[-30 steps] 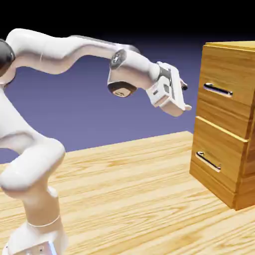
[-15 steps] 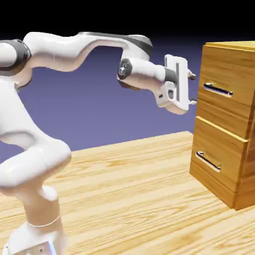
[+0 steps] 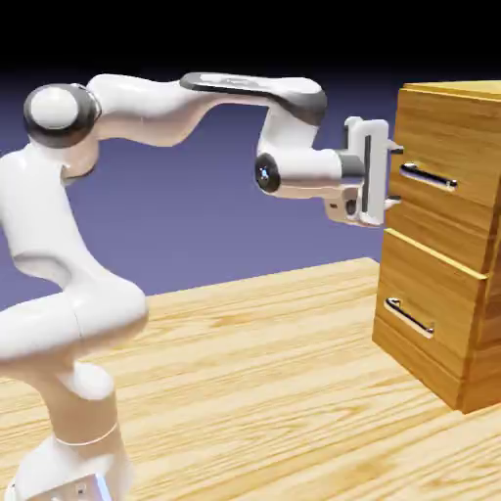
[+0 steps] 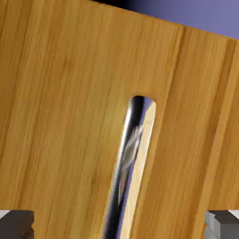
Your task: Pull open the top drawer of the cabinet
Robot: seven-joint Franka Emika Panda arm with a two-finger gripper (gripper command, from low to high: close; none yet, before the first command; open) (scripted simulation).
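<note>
The honey-wood cabinet (image 3: 489, 323) stands at the exterior view's right edge. Its top drawer (image 3: 460, 147) carries a horizontal silver bar handle (image 3: 428, 177). My gripper (image 3: 395, 176) is open and level with that handle, its fingertips (image 3: 396, 149) just short of the drawer front, one above and one below the bar. In the hand view the drawer's wood (image 4: 60, 116) fills the picture. The silver handle (image 4: 127, 163) runs between my two grey fingertips (image 4: 16, 221), untouched, with a wide gap on each side.
The lower drawer (image 3: 440, 284) with its own silver handle (image 3: 409, 318) sits under the top one. The pale wooden tabletop (image 3: 254, 372) stretches below the arm. The white arm arches over from the lower left.
The hand has moved right toward the cabinet, turning to face the top drawer squarely. The fingers stay open. The drawer has not moved.
</note>
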